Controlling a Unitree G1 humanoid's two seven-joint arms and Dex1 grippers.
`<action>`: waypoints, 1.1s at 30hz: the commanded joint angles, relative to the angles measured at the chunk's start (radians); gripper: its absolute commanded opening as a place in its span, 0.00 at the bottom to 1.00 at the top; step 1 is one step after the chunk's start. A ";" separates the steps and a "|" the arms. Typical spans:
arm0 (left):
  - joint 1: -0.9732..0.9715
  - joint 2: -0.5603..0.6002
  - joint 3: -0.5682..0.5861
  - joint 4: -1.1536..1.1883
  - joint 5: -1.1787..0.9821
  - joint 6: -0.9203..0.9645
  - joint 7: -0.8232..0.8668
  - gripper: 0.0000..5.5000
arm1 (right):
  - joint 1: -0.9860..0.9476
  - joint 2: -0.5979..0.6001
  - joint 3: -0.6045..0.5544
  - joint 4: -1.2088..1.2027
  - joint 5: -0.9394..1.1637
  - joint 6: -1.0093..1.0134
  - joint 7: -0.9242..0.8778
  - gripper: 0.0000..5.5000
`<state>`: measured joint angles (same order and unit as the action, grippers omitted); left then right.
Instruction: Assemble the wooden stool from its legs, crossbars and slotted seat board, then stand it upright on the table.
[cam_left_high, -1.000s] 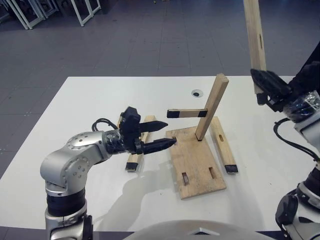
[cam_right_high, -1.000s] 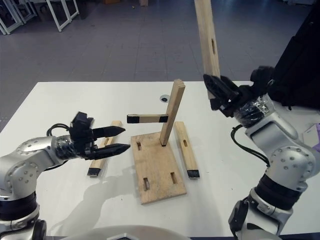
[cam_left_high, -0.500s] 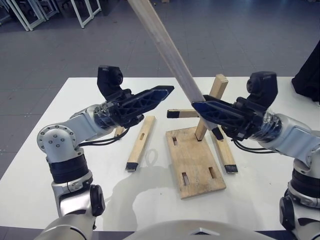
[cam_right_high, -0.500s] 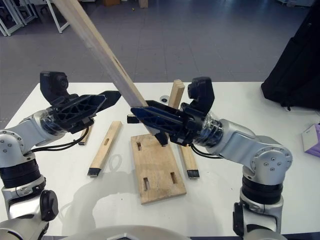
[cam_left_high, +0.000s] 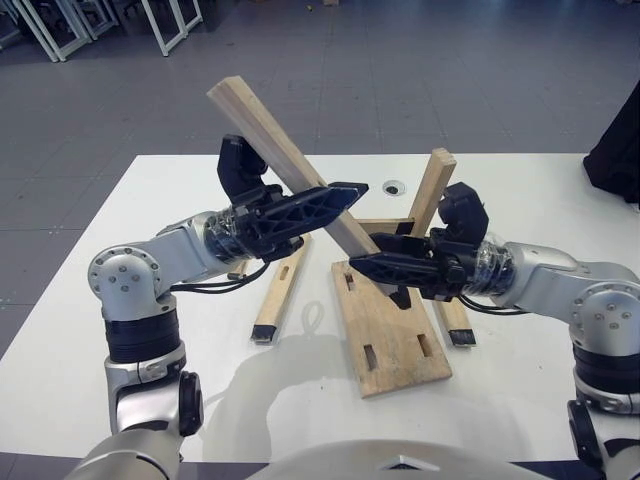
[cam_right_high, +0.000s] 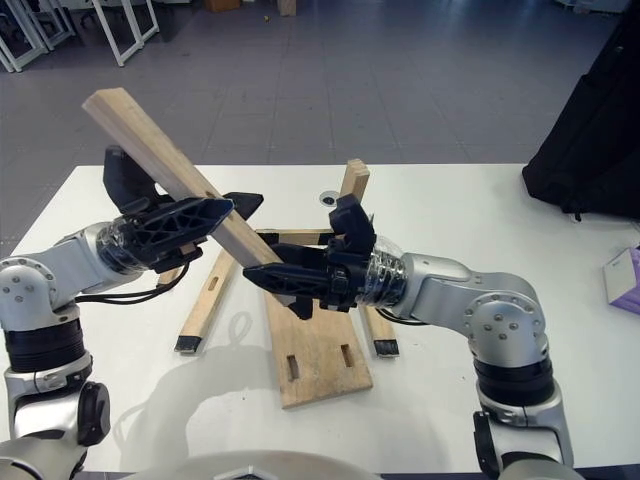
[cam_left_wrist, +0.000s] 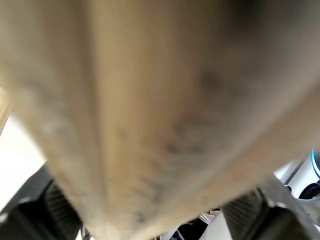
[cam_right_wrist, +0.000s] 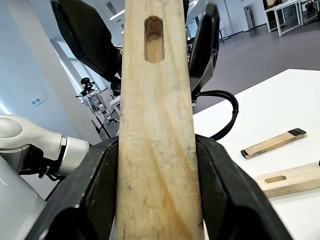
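Above the flat slotted wooden seat board (cam_left_high: 395, 335), the long pale wooden leg (cam_left_high: 290, 165) slants, our right hand (cam_left_high: 372, 250) pinching its lower end; our left hand's (cam_left_high: 330, 205) grip we cannot tell. Swinging it down could knock the upright wooden leg (cam_left_high: 430, 200) loose.

A robotics lab in an open hall: a white table (cam_left_high: 560, 200) with a cable port (cam_left_high: 394, 186) near its far edge stands on a wide grey tiled floor (cam_left_high: 400, 80); white metal frames (cam_left_high: 50, 25) stand beyond its far left corner; further desks (cam_right_wrist: 285, 10) line a bright, windowed room.
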<state>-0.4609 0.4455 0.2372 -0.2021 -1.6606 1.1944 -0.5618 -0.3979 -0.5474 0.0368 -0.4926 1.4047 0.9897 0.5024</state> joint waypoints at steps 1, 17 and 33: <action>0.010 0.046 -0.009 -0.007 -0.053 0.004 -0.023 0.52 | -0.004 -0.022 -0.002 0.012 -0.068 0.001 -0.006 0.37; 0.073 0.097 0.070 0.035 0.070 -0.132 -0.146 0.37 | -0.001 -0.165 -0.191 0.062 0.123 0.054 0.000 0.71; 0.291 0.050 -0.085 0.015 0.766 -0.663 -0.399 0.37 | 0.472 -0.440 0.254 -0.240 -0.999 -0.242 -0.064 0.79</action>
<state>-0.1686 0.5120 0.1808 -0.2314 -0.9436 0.5814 -0.9164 0.0533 -0.9662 0.2713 -0.7279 0.4463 0.7638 0.4092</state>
